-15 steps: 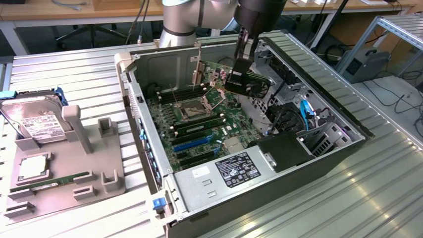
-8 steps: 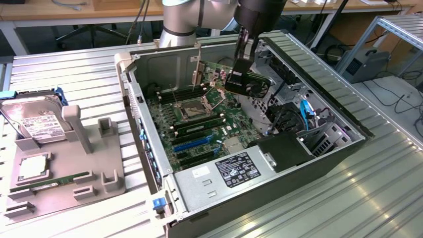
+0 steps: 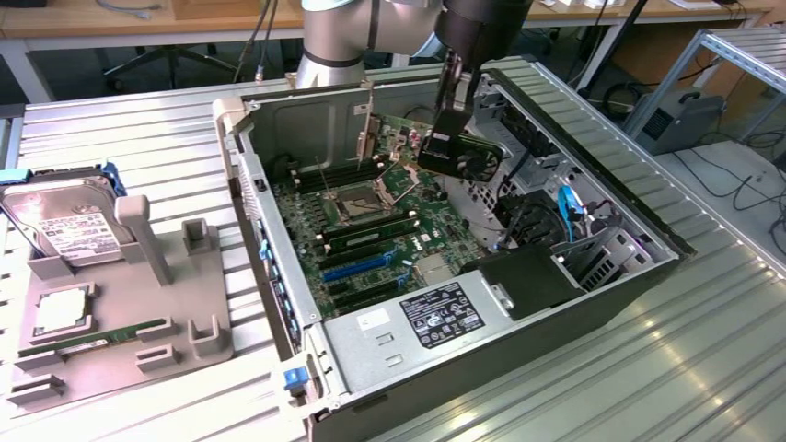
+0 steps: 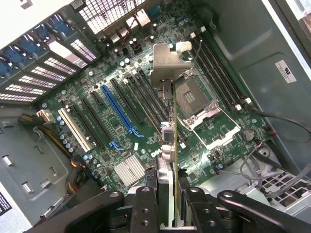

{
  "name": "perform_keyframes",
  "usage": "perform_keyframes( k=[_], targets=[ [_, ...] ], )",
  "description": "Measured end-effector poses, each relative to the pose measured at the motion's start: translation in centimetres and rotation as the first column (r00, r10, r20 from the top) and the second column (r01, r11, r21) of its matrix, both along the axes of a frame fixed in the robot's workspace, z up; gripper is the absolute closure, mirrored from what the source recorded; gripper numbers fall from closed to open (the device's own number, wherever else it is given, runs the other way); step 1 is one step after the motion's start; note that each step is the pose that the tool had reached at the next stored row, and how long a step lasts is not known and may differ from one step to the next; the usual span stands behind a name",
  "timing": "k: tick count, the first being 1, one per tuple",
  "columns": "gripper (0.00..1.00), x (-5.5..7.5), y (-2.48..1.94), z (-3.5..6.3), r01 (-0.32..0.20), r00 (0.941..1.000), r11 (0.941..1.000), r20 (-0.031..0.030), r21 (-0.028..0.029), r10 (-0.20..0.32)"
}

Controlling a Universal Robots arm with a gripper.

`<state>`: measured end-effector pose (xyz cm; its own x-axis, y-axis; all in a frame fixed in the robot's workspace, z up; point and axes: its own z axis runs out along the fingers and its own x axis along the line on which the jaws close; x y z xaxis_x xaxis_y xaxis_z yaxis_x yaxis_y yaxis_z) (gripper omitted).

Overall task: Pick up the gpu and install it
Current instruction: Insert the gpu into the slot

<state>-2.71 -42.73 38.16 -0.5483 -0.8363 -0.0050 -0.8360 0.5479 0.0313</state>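
While gripper [image 4: 167, 196] fingers clamp gpu [image 4: 165, 90] above motherboard [image 4: 109, 145], skewed descent could miss blue PCIe slot [image 4: 119, 109], strike CPU socket [image 4: 192, 97]

My bench is a ribbed silver metal table [image 3: 651, 368], with slats running the whole surface and a bit of glare on them. Two things sit straight on it. The big one is a PC case [image 3: 261, 198] lying on its side with the open side facing up, taking the middle and the exterior view's right. Just beside it, on the exterior view's left, is a flat grey plastic holder [image 3: 123, 322] with upright posts. Can't tell if the two touch.
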Motion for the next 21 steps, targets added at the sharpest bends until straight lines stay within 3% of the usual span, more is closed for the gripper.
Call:
perform_keyframes(
  k=[21],
  targets=[
    [0.73,0.00,0.00,0.00,-0.020,0.9998,0.9998,0.0000,0.0000,0.020]
  ],
)
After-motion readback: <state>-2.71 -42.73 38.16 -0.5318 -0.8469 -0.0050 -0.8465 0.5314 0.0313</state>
